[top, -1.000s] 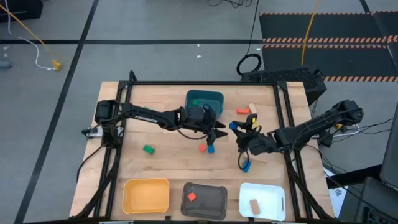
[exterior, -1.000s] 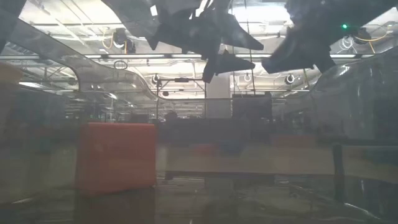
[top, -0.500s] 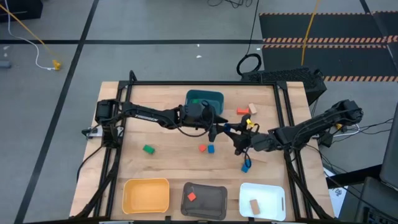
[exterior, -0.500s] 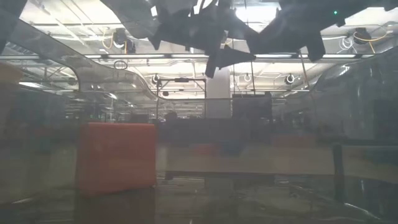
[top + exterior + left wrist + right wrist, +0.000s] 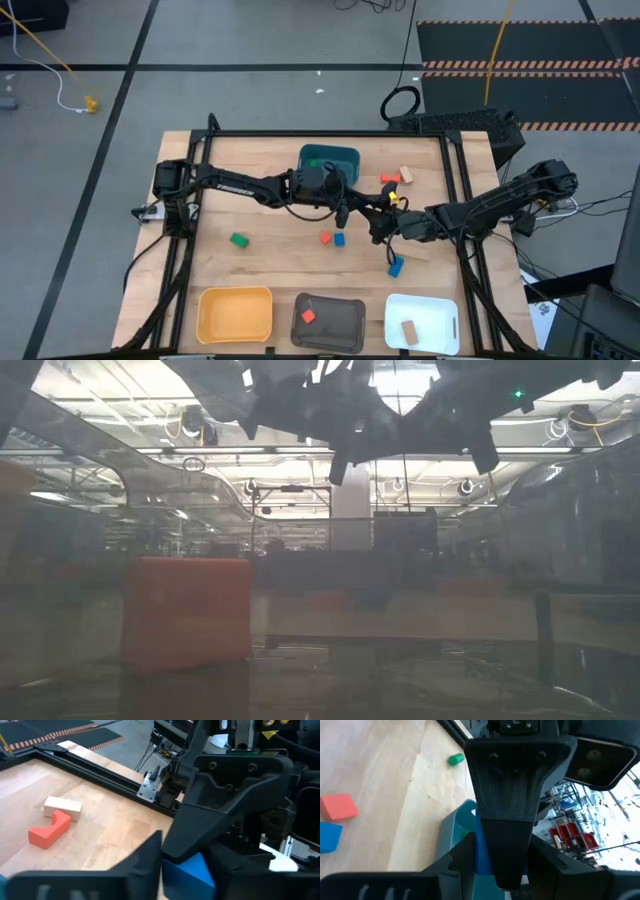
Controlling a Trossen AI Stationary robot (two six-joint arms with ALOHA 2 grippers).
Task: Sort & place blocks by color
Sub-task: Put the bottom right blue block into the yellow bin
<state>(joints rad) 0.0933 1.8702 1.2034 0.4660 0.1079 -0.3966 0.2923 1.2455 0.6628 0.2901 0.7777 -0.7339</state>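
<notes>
Handover, mid-desk [image 5: 250, 170]: 1 blue block [image 5: 187, 870], held above the surface beside the teal tray [image 5: 328, 158]. Left claw [image 5: 368, 208] just clamped onto it; right claw [image 5: 385, 222] still pinches it. Transfer under way; release pending.

A wooden table [image 5: 260, 270] carries four trays, teal [image 5: 328, 158], yellow [image 5: 236, 313], grey [image 5: 329, 322] and white [image 5: 422, 321], plus scattered blocks [image 5: 238, 240].
</notes>
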